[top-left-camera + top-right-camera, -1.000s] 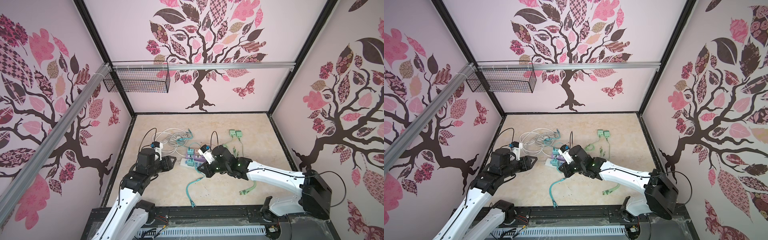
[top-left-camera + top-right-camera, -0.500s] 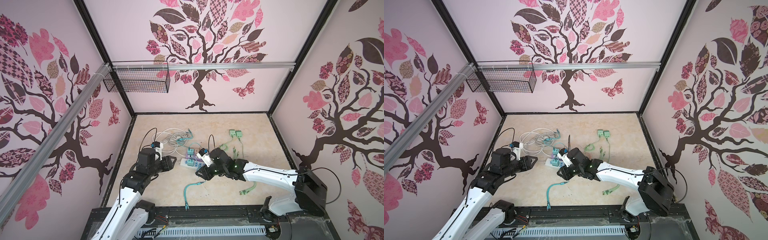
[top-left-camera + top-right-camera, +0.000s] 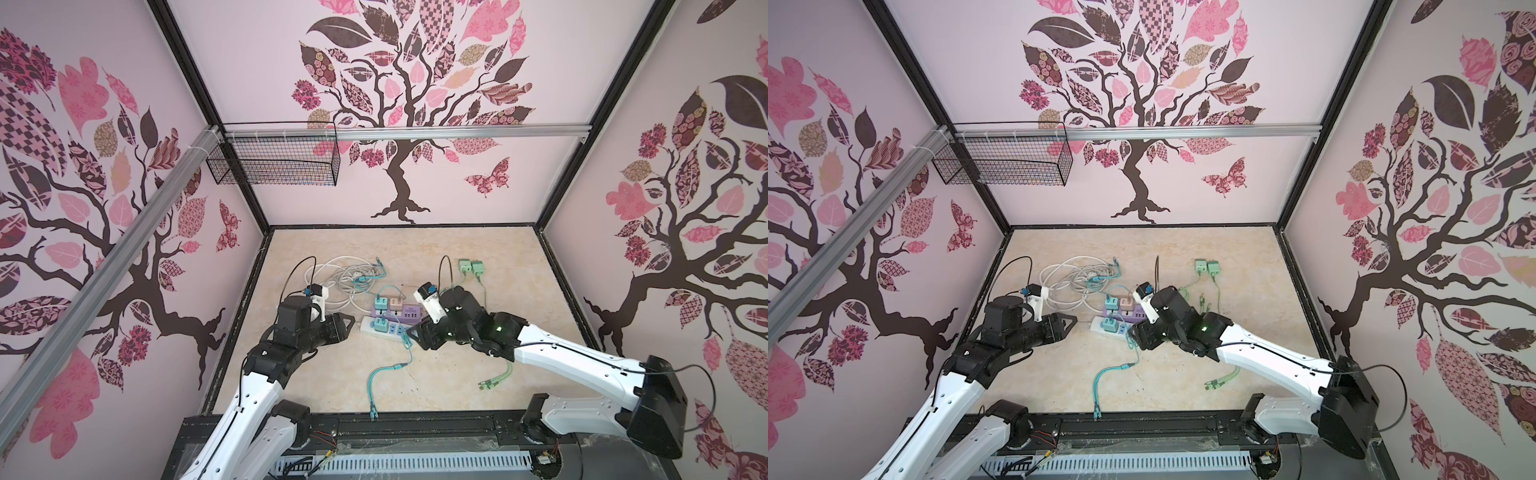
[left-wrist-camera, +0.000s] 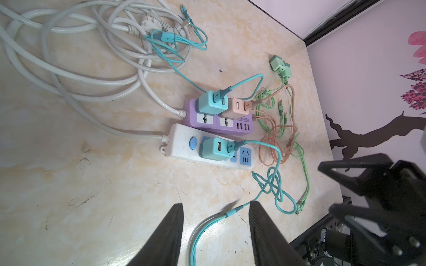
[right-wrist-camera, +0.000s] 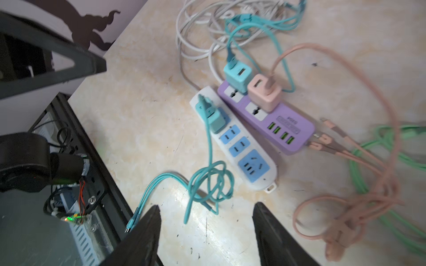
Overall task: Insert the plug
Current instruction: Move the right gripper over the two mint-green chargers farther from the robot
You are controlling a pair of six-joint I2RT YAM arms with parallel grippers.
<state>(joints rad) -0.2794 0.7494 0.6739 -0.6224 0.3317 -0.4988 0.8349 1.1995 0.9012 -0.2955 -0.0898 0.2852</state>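
Observation:
A teal charger plug point(image 4: 213, 150) point(image 5: 213, 116) sits in the first socket of the white power strip point(image 4: 179, 142) point(image 5: 253, 182), beside its blue switch. Both top views show the plug point(image 3: 379, 323) point(image 3: 1111, 324) between my two grippers. The plug's teal cable point(image 5: 207, 182) loops on the table just past my right gripper point(image 5: 205, 209) point(image 3: 411, 332), which is open and holds nothing. My left gripper point(image 4: 215, 207) point(image 3: 347, 324) hovers open just left of the strip, the cable's far part lying on the table under it.
A purple power strip point(image 4: 230, 129) with a teal and a pink charger lies against the white one. Coiled white cable point(image 3: 340, 276) is behind, pink and green cables point(image 5: 368, 179) to the right. Two green chargers point(image 3: 471, 268) lie further back. A wire basket point(image 3: 274, 160) hangs on the wall.
My right gripper has gone from shut to open near the white strip's end. The teal cable's loose end has swung slightly left. The left arm has not moved.

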